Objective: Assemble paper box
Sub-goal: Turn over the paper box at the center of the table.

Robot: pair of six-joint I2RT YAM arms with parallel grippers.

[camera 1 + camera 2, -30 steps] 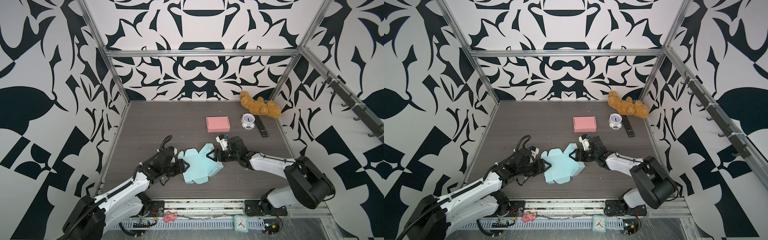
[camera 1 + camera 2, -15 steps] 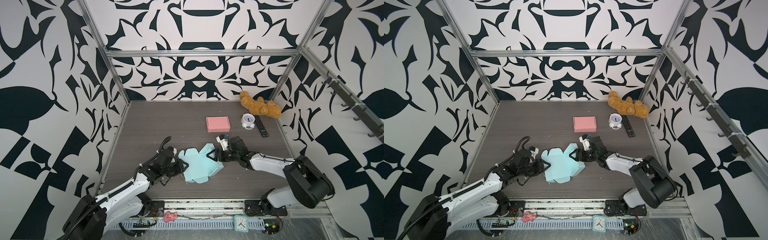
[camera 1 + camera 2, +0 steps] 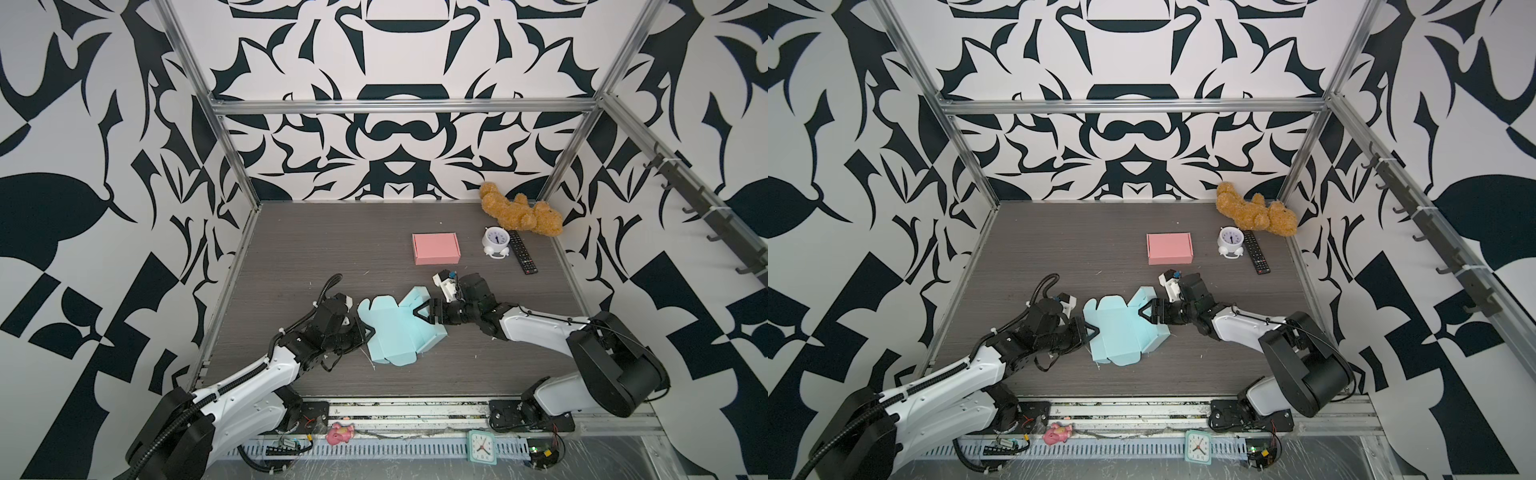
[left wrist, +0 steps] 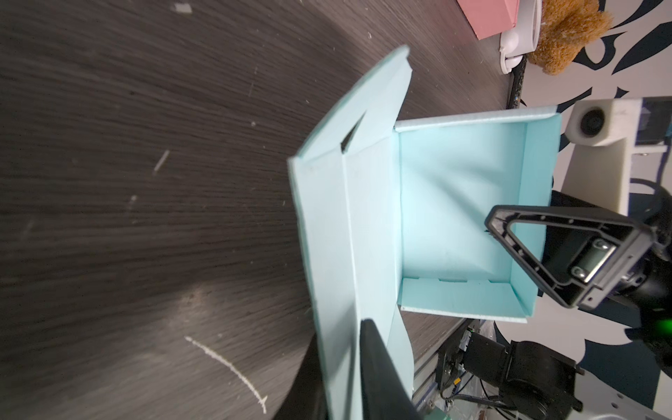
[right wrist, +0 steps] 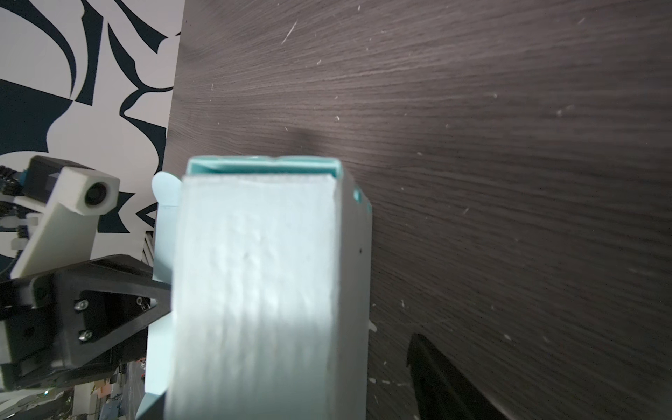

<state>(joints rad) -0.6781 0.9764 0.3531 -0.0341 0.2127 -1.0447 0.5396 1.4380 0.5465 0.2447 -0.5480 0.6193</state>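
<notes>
The paper box (image 3: 395, 328) (image 3: 1121, 328) is a light blue, partly folded sheet lying near the table's front middle, with some walls raised. My left gripper (image 3: 368, 332) (image 3: 1094, 332) is at its left edge. In the left wrist view the gripper (image 4: 338, 338) is shut on a flat flap of the box (image 4: 454, 203). My right gripper (image 3: 417, 311) (image 3: 1142, 311) reaches in from the right and is open astride a raised wall (image 5: 254, 291). One of its fingers (image 5: 436, 367) stands apart outside the wall. Its other finger (image 4: 545, 217) is inside the box.
A closed pink box (image 3: 436, 248) lies behind the work area. A white alarm clock (image 3: 496, 243), a black remote (image 3: 523, 257) and a brown teddy bear (image 3: 519, 214) sit at the back right. A pink toy (image 3: 340, 432) and a teal clock (image 3: 482, 446) lie on the front rail.
My left gripper has closed onto the box's left flap. My right gripper has stayed open at the right wall. The box has barely shifted.
</notes>
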